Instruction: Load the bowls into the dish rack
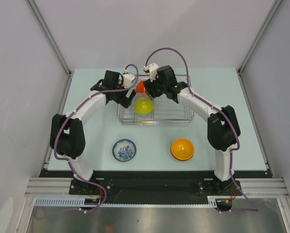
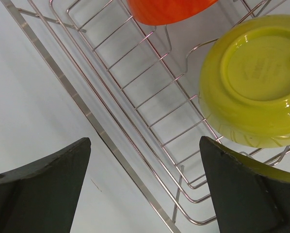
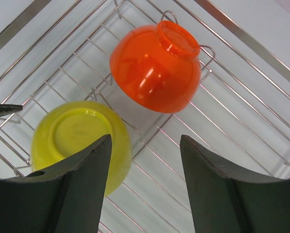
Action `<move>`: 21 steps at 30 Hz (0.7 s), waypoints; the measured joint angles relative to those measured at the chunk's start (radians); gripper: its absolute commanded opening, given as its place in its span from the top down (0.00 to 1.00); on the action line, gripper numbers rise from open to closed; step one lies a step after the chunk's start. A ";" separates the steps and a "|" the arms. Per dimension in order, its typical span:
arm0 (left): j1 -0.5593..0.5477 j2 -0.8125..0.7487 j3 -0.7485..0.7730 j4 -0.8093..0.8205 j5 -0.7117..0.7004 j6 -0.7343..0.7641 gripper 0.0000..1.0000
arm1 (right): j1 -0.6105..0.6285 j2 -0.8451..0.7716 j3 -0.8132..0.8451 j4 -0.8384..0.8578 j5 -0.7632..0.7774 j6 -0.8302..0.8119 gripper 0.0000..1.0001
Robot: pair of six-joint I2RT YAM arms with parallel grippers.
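Though pale, tabletop (image 1: 154, 141) between white walls (image 1: 150, 29).

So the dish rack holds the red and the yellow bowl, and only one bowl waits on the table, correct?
Not quite: two bowls wait on the table, the blue patterned bowl and the orange bowl, as the top view shows. The dish rack holds the red bowl and yellow bowl.

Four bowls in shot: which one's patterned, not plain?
The blue-and-white bowl, on the table left of the orange bowl. The others are plain: that one, plus the red-orange bowl and yellow-green bowl in the dish rack.
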 measured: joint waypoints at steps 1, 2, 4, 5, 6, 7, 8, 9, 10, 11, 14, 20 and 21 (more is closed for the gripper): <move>0.000 0.000 0.000 0.000 0.000 0.000 0.00 | 0.005 0.007 0.006 0.003 0.000 0.005 0.36; 0.000 -0.001 0.000 0.000 0.000 0.000 0.00 | 0.010 0.015 0.011 0.003 0.000 0.010 0.36; 0.000 -0.004 0.000 0.000 0.000 0.000 0.00 | 0.022 0.031 0.018 0.004 0.001 0.017 0.36; 0.000 -0.008 0.000 0.000 0.000 0.000 0.00 | 0.027 0.036 0.019 0.003 0.003 0.018 0.36; 0.000 -0.010 0.000 0.000 0.000 0.000 0.00 | 0.031 0.041 0.020 0.003 0.005 0.019 0.36; 0.000 -0.013 0.000 0.000 0.000 0.000 0.00 | 0.032 0.045 0.020 0.003 0.006 0.019 0.36; 0.000 -0.016 -0.001 0.002 0.000 0.000 0.00 | 0.036 0.050 0.020 0.003 0.008 0.019 0.36; 0.000 -0.021 -0.004 0.004 0.000 0.000 0.00 | 0.039 0.054 0.020 0.002 0.010 0.020 0.36; 0.000 -0.024 -0.006 0.004 0.000 0.000 0.00 | 0.041 0.057 0.020 0.000 0.014 0.020 0.36; 0.000 -0.027 -0.011 0.004 0.000 0.000 0.00 | 0.041 0.058 0.020 -0.002 0.016 0.020 0.36; 0.000 -0.032 -0.019 0.005 0.000 0.000 0.00 | 0.034 0.060 0.020 -0.002 0.023 0.019 0.36; 0.000 -0.033 -0.030 0.006 0.000 0.000 0.01 | 0.006 0.059 0.019 -0.001 0.031 0.017 0.36; 0.000 -0.033 -0.030 0.007 0.000 0.000 0.00 | 0.004 0.059 0.019 -0.002 0.030 0.017 0.36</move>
